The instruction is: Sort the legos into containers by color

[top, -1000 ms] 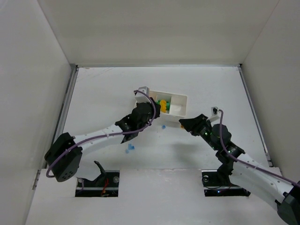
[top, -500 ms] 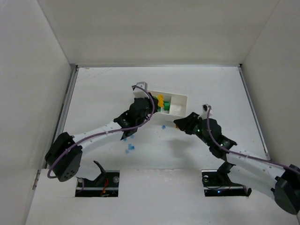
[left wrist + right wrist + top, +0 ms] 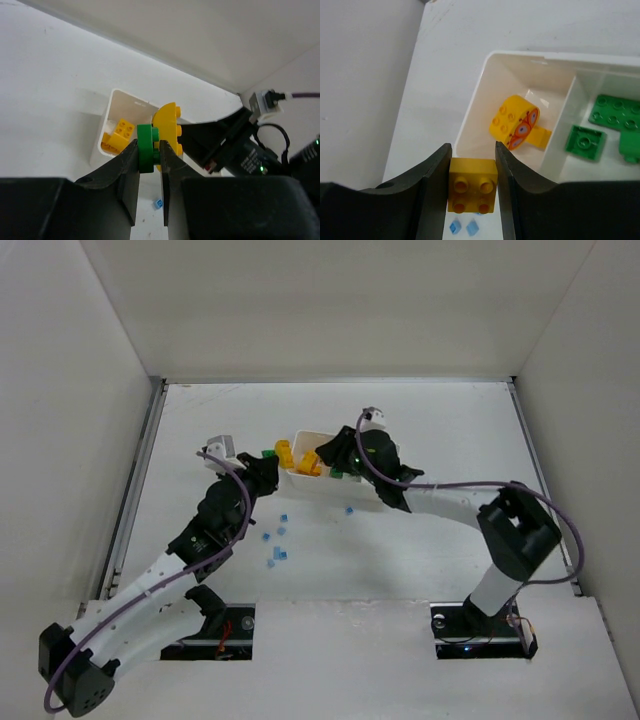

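Observation:
My left gripper (image 3: 264, 464) is shut on a green lego (image 3: 145, 146), held just left of the white tray (image 3: 300, 483). A yellow rounded lego (image 3: 169, 129) sits right against the green one; I cannot tell if they are joined. My right gripper (image 3: 472, 150) is shut on a yellow square lego (image 3: 472, 192) above the tray's (image 3: 520, 54) near rim. The tray's end compartment holds a yellow round lego (image 3: 512, 122). The middle compartment holds green legos (image 3: 585, 142). The third compartment is hidden under the right arm.
Several tiny light-blue legos (image 3: 278, 555) lie on the table in front of the tray; one (image 3: 158, 203) shows below my left jaws and two (image 3: 462, 228) below my right jaws. White walls close in both sides and the back.
My left gripper has drawn back to the left, off the tray. My right arm has swung up and left from the tray's front right to over the tray, carrying the yellow lego.

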{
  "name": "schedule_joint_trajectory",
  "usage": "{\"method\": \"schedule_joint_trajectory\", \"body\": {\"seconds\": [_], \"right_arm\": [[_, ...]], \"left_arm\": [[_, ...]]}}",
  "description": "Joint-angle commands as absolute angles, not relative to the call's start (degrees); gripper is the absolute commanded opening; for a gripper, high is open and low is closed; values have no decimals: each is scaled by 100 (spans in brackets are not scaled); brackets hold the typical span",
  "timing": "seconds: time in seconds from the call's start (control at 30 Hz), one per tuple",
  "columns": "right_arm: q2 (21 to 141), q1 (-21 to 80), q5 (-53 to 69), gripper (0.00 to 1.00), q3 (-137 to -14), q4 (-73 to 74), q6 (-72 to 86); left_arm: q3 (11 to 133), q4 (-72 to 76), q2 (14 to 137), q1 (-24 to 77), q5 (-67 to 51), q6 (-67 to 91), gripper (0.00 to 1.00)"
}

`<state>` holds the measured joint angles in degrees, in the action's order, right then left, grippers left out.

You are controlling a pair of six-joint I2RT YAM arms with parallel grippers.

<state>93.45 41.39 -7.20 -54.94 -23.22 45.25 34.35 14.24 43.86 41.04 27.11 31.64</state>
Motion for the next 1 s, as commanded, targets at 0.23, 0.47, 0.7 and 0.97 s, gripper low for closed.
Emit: {"method": "schedule_joint_trajectory", "body": {"seconds": [0.23,0.47,0.7,0.97], "right_arm": [[10704,4082,-1265,47,-7250,-2136,3788],[11013,4030,-1319,69,-7628,-1934,3727],[10127,4056,-1195,76,-6866,-1977,3647],[8167,4170,-274,87,-4792,-2802,4393]], "left_arm": [[2848,940,4025,4021,2470,3665,10],[2830,1002,4148,4021,2320,3814,10],[2883,1011,4253,4030,2250,3902,10],[3023,1318,4684,3959,1881,4130,10]]}}
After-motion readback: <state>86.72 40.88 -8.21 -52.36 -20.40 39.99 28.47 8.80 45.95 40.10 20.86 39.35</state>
